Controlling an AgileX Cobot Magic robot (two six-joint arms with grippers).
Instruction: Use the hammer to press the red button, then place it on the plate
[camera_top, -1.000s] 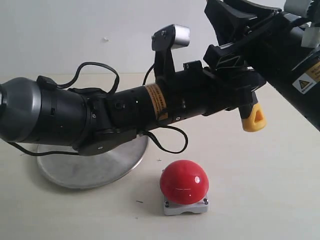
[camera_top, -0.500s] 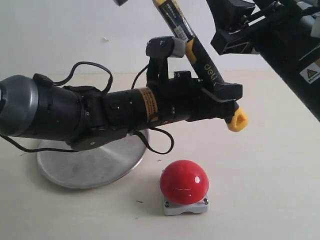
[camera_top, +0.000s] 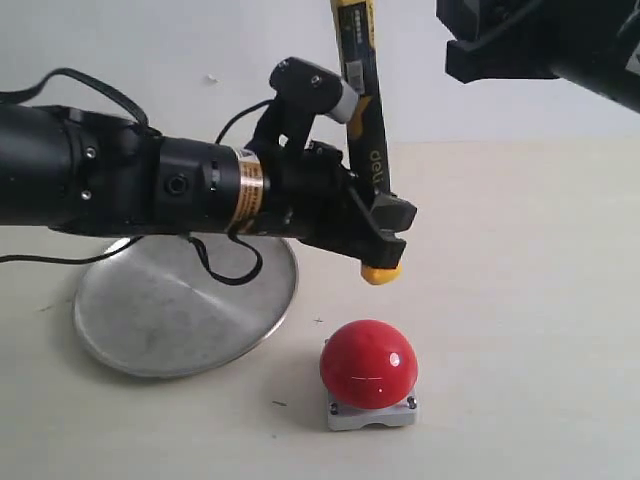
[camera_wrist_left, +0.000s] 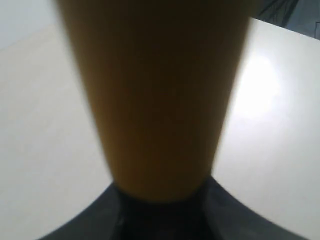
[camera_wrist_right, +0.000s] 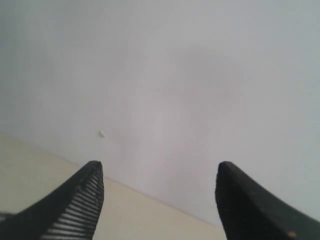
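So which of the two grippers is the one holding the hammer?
The left gripper: it is clamped on the hammer, low on the handle near its yellow end. The right gripper is wide open with nothing between its fingers.

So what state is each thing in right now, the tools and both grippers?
Hammer, held nearly upright, yellow end down, head out of view.
Left gripper, shut on the hammer handle.
Right gripper, open, empty.
Red button, on the table, untouched.
Plate, on the table, nothing on its visible part.
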